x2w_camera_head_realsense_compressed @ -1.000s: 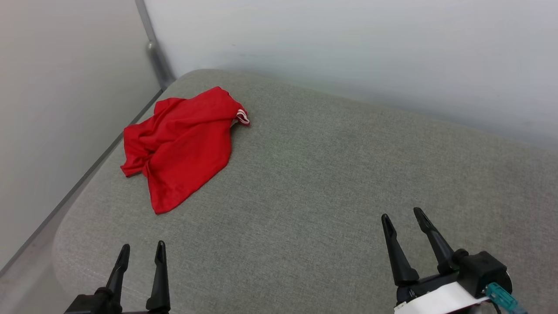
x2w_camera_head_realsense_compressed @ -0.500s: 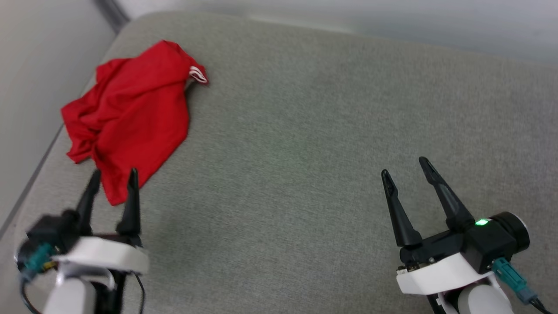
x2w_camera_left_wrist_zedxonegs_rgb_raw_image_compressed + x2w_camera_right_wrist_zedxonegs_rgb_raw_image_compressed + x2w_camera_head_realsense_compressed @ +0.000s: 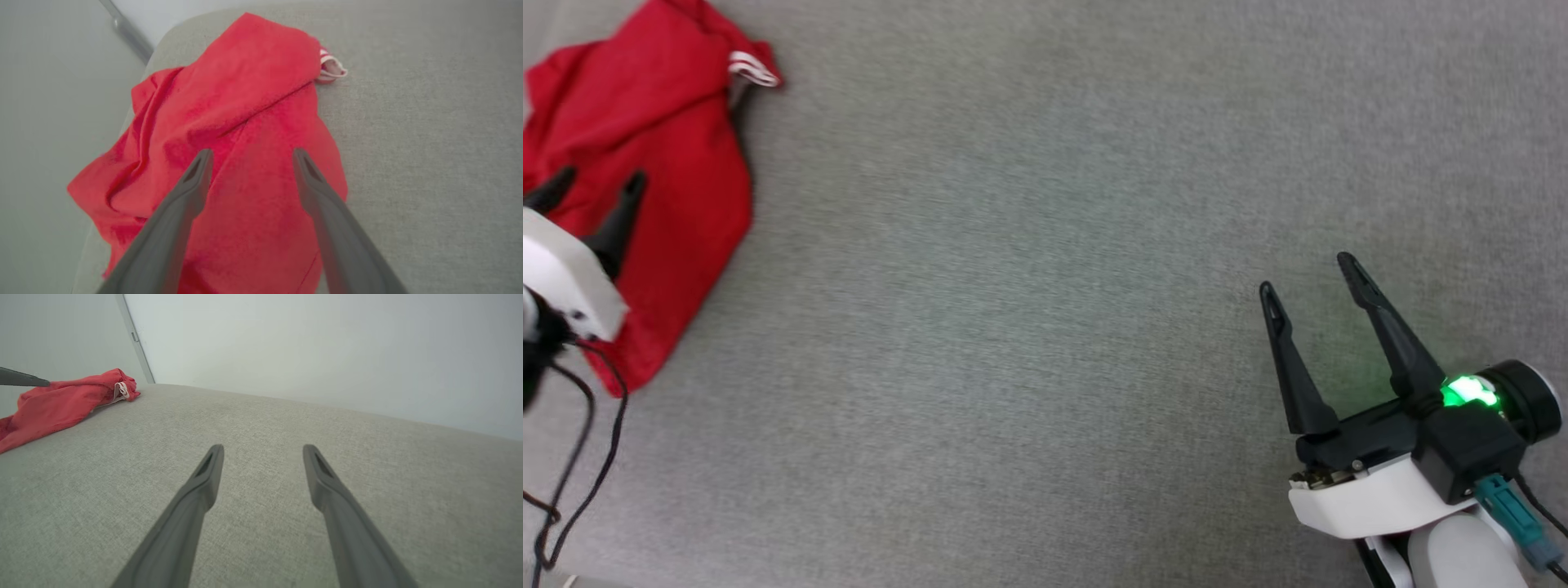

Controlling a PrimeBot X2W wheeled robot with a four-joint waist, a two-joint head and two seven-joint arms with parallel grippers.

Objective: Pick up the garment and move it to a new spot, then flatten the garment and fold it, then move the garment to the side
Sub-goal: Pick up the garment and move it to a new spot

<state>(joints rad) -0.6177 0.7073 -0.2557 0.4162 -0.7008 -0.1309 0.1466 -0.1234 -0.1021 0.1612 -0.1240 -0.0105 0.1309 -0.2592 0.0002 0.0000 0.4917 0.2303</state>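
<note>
The garment [image 3: 662, 147] is a crumpled bright red shirt at the far left of the grey cushion, with a bit of red-white striped trim [image 3: 753, 71] at its upper right edge. My left gripper [image 3: 598, 181] hangs over the garment [image 3: 245, 122], open, fingers spread with red cloth showing between them; I cannot tell if the tips touch the fabric. My right gripper [image 3: 1311, 273] stands open at the lower right over bare cushion, far from the garment [image 3: 61, 402]. In the right wrist view a dark fingertip [image 3: 20, 378] of the left gripper shows above the cloth.
A grey fabric cushion [image 3: 1045, 327] spreads under everything. Its rounded left edge [image 3: 135, 106] runs beside a pale wall with a metal strip [image 3: 126, 30]. A white wall [image 3: 327, 347] stands behind the cushion. A black cable [image 3: 580, 457] hangs from my left wrist.
The head camera has tilted down, so the whole picture has shifted. My left gripper has reached forward from the cushion's near edge to over the garment. The right gripper has kept its open stance.
</note>
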